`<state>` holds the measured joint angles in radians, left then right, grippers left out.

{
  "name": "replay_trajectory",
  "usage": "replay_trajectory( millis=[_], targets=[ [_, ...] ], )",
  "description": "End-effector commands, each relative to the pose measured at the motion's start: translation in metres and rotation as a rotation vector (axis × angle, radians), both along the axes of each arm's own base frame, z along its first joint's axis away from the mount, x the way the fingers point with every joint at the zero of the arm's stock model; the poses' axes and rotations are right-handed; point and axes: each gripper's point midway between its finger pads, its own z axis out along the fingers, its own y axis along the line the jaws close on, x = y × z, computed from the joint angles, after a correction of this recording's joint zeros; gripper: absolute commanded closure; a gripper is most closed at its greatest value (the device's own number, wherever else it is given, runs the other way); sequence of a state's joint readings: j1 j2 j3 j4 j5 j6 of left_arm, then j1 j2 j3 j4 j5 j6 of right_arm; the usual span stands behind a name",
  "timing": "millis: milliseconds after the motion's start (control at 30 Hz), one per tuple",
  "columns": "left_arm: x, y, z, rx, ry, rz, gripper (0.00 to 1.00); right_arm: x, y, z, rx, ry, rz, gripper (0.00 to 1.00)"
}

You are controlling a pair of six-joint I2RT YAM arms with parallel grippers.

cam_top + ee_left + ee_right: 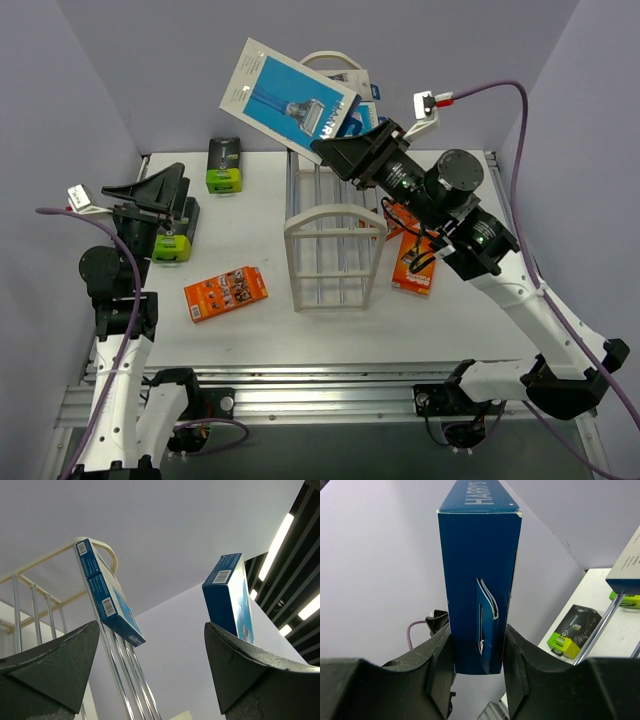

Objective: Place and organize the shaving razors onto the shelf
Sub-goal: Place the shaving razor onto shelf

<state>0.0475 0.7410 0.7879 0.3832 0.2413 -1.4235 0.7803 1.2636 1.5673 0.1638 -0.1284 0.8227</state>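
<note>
Desk front: an orange box (225, 293) lies flat on the desk (300, 335), left of the shelf (335, 210) and not yet shelved.
Right of shelf: a second orange box (410, 275) lies just beside the shelf, partly under our right arm.
Left claw (150, 190): spread wide and holding nothing, it hovers over a black-and-lime box (175, 240).
Far left: another black-and-lime box (223, 165) sits near the back edge.
Right claw (477, 645): clamped on the lower edge of a HARRY'S box (290, 95), which it holds tilted, high above the shelf's far end.
Shelf's far end: a perched HARRY'S box (107, 600) leans against the far arch.
Risk, grip: we judge the hold shallow; the long box could pivot or slip as it descends.
Risk, neighbour: a close approach could knock the perched box off the arch.
Risk, bars: released edge-on, the box may drop between the thin bars.
</note>
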Motion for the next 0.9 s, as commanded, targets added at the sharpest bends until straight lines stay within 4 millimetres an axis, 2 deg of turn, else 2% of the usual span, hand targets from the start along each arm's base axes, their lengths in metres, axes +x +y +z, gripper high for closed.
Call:
replay_trajectory(
  millis=[0,167,333,500,567,600,633,867],
  targets=[
    [-0.009,-0.004,0.027,0.072,-0.066,0.011,0.06,-0.029,-0.025,0.048,0.078,-0.105,0.057,1.00],
    [-0.008,-0.009,0.041,0.146,-0.083,0.018,0.06,-0.031,-0.037,0.042,0.045,-0.099,0.059,1.00],
    [0.002,-0.022,0.043,0.238,-0.081,-0.031,0.06,-0.037,-0.048,0.038,0.015,-0.102,0.098,1.00],
    [0.007,-0.033,0.052,0.309,-0.111,-0.090,0.06,-0.033,-0.063,0.033,-0.012,-0.099,0.107,1.00],
    [0.013,-0.038,0.045,0.350,-0.094,-0.119,0.06,-0.037,-0.062,0.030,-0.019,-0.089,0.159,1.00],
    [0.017,-0.040,0.043,0.380,-0.093,-0.122,0.06,-0.030,-0.065,0.026,-0.025,-0.076,0.157,1.00],
    [0.015,-0.041,0.048,0.400,-0.108,-0.126,0.06,-0.030,-0.067,0.025,-0.026,-0.075,0.165,1.00],
    [0.019,-0.043,0.036,0.507,-0.089,-0.127,0.06,-0.021,-0.084,0.012,-0.010,-0.039,0.231,1.00]
  ],
)
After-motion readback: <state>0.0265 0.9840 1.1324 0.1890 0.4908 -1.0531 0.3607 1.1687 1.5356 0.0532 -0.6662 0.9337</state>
